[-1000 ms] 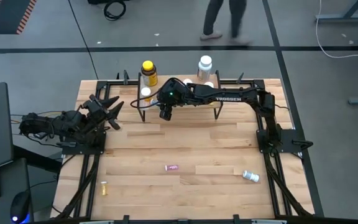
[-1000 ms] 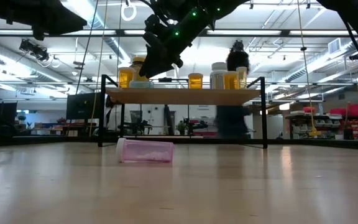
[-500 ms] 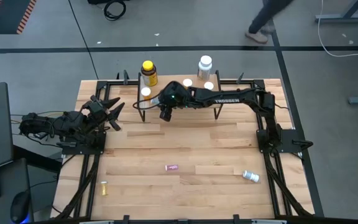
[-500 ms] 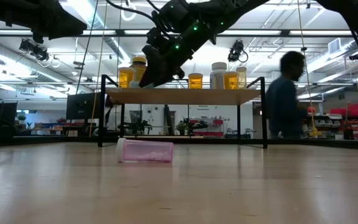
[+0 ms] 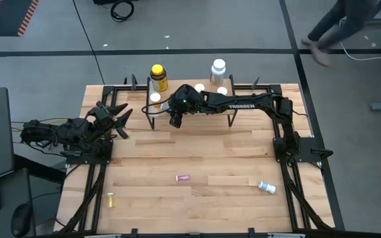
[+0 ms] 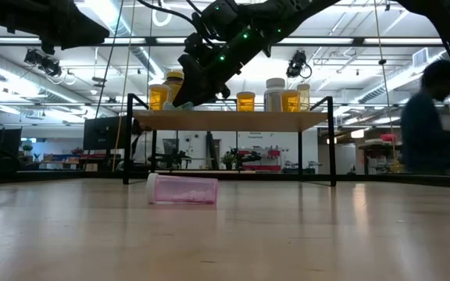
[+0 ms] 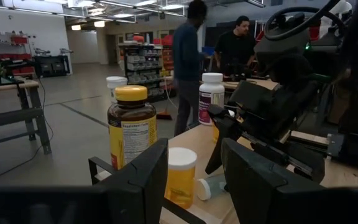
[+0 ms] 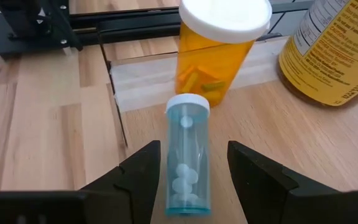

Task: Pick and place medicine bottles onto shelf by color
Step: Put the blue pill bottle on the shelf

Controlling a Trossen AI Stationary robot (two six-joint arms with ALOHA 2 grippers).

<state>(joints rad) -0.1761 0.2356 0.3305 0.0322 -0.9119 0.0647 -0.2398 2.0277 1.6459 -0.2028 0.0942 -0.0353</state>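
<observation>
Teal vial point(image 8: 188, 158) is seen lying on its side on the shelf point(image 8: 278, 143), white cap toward an orange white-capped vial point(image 8: 219, 46) that stands just beyond it. The right gripper point(image 8: 188, 171) is held low over the shelf's left end, its fingers parted to either side of the vial; no contact with the vial can be made out, so it reads as not held. White pills are visible inside it.

Step in hand is judged to be the lowering of the open right gripper toward the vial. It would be done best by coming down gently, jaws kept apart, so that the loose vial is not rolled toward the shelf edge or knocked against the orange vial or the big yellow bottle point(image 5: 157, 76) close by.

The left gripper point(image 5: 119, 119) is parked at the table's left edge, fingers apart, holding nothing.

Still to be sorted on the near tabletop: a pink vial point(image 5: 182, 178), a small yellow vial point(image 5: 110, 199), a white-capped vial point(image 5: 266, 188), all lying down.

Writing: "TROSSEN" is read along the right arm point(image 5: 240, 104). "Supplement Facts" is faintly legible on the yellow bottle's label; the big white bottle point(image 7: 211, 96) carries a purple label, not readable.
</observation>
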